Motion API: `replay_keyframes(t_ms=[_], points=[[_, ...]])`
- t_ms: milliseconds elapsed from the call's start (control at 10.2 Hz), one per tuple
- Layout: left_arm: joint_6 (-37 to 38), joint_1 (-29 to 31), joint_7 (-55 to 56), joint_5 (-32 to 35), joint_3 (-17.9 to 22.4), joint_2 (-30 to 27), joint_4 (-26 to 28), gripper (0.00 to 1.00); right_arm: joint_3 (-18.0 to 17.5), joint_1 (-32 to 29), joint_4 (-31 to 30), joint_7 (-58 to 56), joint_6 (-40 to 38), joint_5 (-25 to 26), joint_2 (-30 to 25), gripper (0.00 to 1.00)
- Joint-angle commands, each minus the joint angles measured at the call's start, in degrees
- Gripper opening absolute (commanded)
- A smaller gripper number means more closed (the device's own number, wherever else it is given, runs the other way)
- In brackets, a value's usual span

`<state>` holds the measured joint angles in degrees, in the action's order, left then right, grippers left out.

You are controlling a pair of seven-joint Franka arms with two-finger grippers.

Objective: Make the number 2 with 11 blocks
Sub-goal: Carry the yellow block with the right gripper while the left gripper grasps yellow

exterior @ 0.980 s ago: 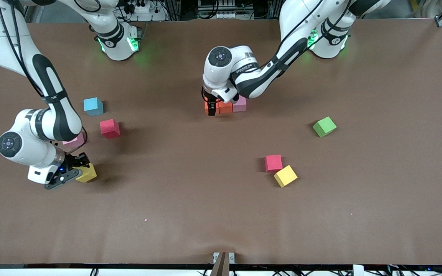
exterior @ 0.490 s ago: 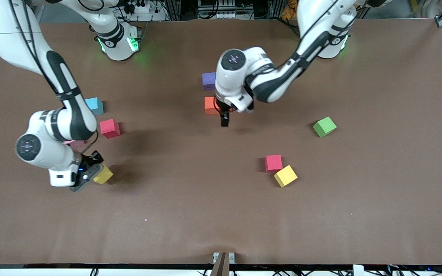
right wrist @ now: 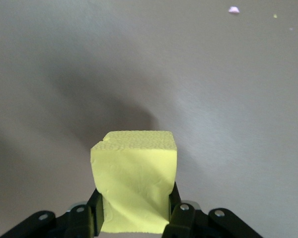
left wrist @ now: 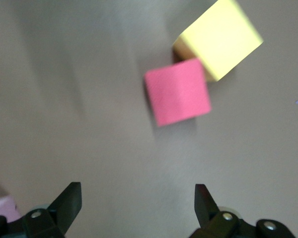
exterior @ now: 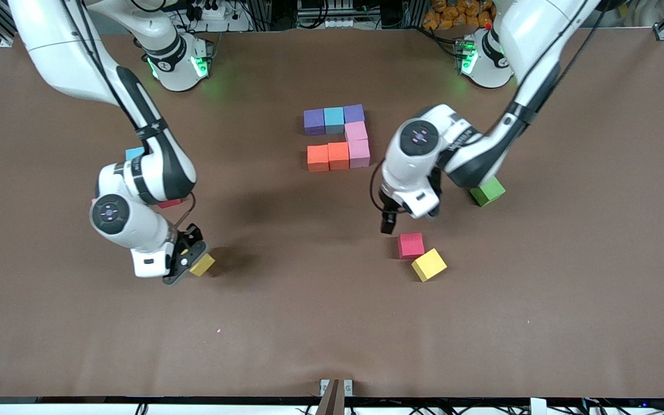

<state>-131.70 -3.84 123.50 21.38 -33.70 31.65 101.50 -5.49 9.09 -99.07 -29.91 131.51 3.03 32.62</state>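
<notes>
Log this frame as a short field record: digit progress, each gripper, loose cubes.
digit so far: seven cubes placed: purple, sky blue, purple row; two pink below; two orange beside the lower pink
right gripper: shut on yellow cube, raised over bare table
left gripper: open, empty, over the table beside red cube
loose near left gripper: red cube touching second yellow cube
not part of task: green cube

surface: brown table [exterior: 286,323] | on it: seven joined blocks [exterior: 338,139]; loose red block [exterior: 411,245], yellow block [exterior: 429,264], green cube [exterior: 487,191]
</notes>
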Motion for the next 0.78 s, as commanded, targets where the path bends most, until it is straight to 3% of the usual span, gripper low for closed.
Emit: replay_keyframes(t_ms=[0, 392, 490, 686], points=[[1.4, 2.9, -11.9, 1.0, -0.4, 1.0, -2.2, 1.00, 0.2, 4.6, 1.1, 11.2, -1.0, -0.7, 1.0, 0.51], [2.6, 11.2, -42.9, 0.2, -0.4, 2.8, -3.7, 1.00, 0.0, 12.4, -0.7, 31.7, -4.4, -0.8, -1.1, 0.51], [3.2, 11.7, -45.4, -0.2, -0.4, 3.2, -4.5, 1.00, -0.1, 12.5, -1.2, 33.3, -4.4, -0.9, -1.4, 0.51], [10.3, 11.1, -46.7, -0.2, -0.4, 8.4, -13.0, 1.00, -0.7, 12.5, -3.0, 33.8, -3.6, -2.9, -2.5, 0.51]])
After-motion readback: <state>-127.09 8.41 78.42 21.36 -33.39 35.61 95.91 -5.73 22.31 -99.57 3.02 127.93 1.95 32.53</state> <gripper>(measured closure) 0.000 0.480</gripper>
